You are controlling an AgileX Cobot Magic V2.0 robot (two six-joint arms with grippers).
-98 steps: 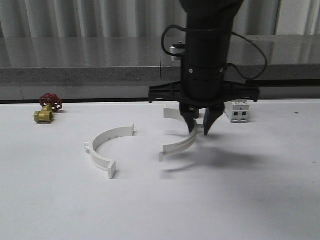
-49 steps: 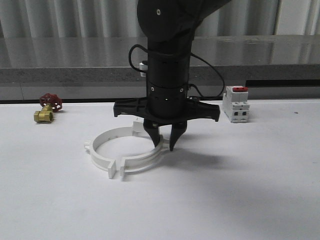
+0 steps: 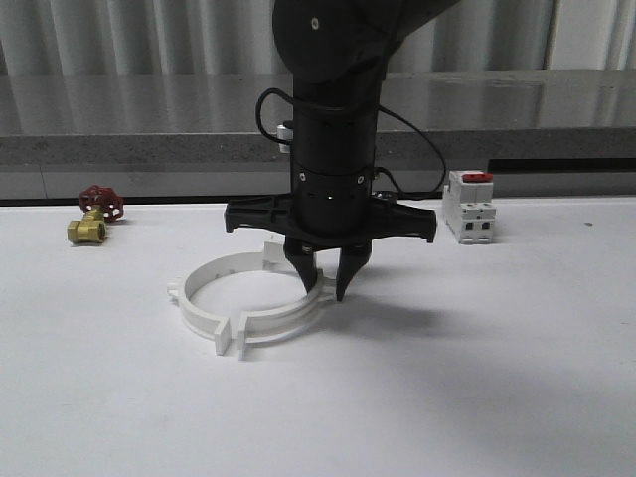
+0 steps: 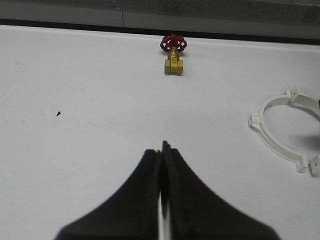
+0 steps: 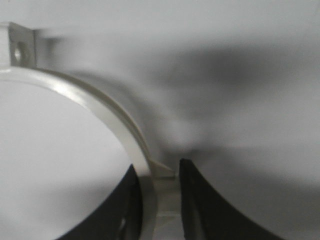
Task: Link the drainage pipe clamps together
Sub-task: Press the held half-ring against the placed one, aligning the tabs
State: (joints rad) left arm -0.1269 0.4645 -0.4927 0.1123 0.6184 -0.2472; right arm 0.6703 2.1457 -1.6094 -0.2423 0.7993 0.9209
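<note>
Two white drainage pipe clamps lie on the white table as a ring. The left half [image 3: 197,286] rests free. The right half [image 3: 288,316] sits in my right gripper [image 3: 326,291], which points straight down and is shut on its band and side lug [image 5: 162,171]. The front end tabs [image 3: 234,338] stand side by side with a thin gap, and the rear tabs [image 3: 268,248] meet behind the gripper. In the right wrist view the curved band [image 5: 100,102] runs between the fingers. My left gripper [image 4: 163,145] is shut on nothing, left of the ring [image 4: 272,142].
A brass valve with a red handwheel [image 3: 94,217] lies at the far left of the table, also in the left wrist view [image 4: 173,52]. A white boxy switch with a red top [image 3: 470,207] stands at the back right. A grey ledge runs behind the table.
Earlier my right gripper carried the right half leftward and set it against the left half, closing the ring. In the last half second almost nothing moved.
</note>
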